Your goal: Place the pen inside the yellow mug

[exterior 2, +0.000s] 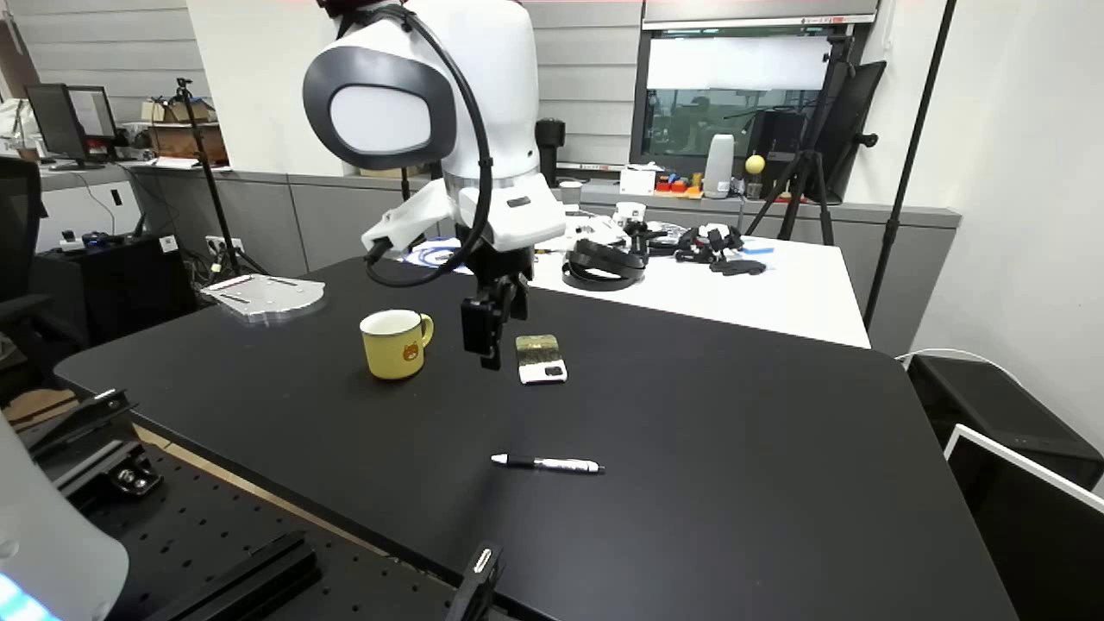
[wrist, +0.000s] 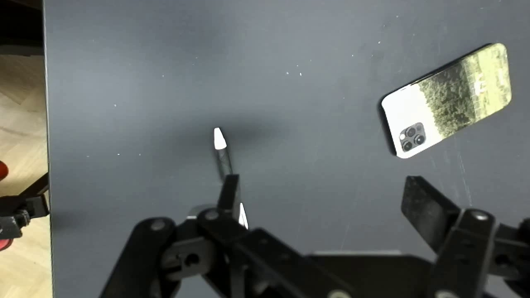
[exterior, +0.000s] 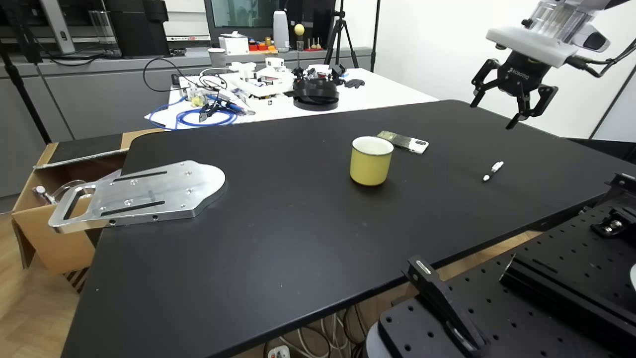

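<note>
Your gripper (exterior: 492, 115) is up in the air, its jaws wide apart. The black-and-white pen (exterior 2: 548, 464) lies on your black table (exterior 2: 733, 500), well apart from the yellow mug (exterior 2: 392, 352).

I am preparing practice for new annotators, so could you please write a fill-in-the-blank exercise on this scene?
1. Of the yellow mug, the pen and the phone, only the ____ has a handle.
2. The phone lies with its camera side facing ____.
3. The hand is not shut but ____.
Missing words: mug; up; open.
</note>
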Robot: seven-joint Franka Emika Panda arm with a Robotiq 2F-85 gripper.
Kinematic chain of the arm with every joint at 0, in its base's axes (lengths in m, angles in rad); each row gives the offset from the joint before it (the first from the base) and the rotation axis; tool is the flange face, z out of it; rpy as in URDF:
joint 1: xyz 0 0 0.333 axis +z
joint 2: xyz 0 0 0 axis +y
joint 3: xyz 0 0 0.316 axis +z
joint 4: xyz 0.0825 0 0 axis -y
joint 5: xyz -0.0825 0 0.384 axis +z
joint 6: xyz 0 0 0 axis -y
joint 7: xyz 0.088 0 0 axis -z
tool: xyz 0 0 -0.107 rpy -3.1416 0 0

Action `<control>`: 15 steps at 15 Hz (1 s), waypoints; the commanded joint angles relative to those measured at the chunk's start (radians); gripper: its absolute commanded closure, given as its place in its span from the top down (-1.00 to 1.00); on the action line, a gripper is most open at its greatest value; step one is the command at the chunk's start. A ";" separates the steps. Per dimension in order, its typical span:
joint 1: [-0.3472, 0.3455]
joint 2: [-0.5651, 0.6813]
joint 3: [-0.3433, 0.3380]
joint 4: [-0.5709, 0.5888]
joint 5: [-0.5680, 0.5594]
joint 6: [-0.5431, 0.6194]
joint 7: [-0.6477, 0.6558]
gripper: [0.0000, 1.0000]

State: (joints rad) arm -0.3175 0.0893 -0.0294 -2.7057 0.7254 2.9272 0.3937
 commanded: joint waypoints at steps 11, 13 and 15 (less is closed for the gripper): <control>0.016 0.181 -0.058 0.036 -0.131 0.143 0.023 1.00; 0.006 0.208 -0.052 0.052 -0.132 0.129 0.003 1.00; -0.005 0.232 -0.038 0.070 -0.124 0.125 -0.013 1.00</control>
State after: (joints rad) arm -0.3130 0.2715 -0.0747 -2.6787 0.6045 3.0539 0.3918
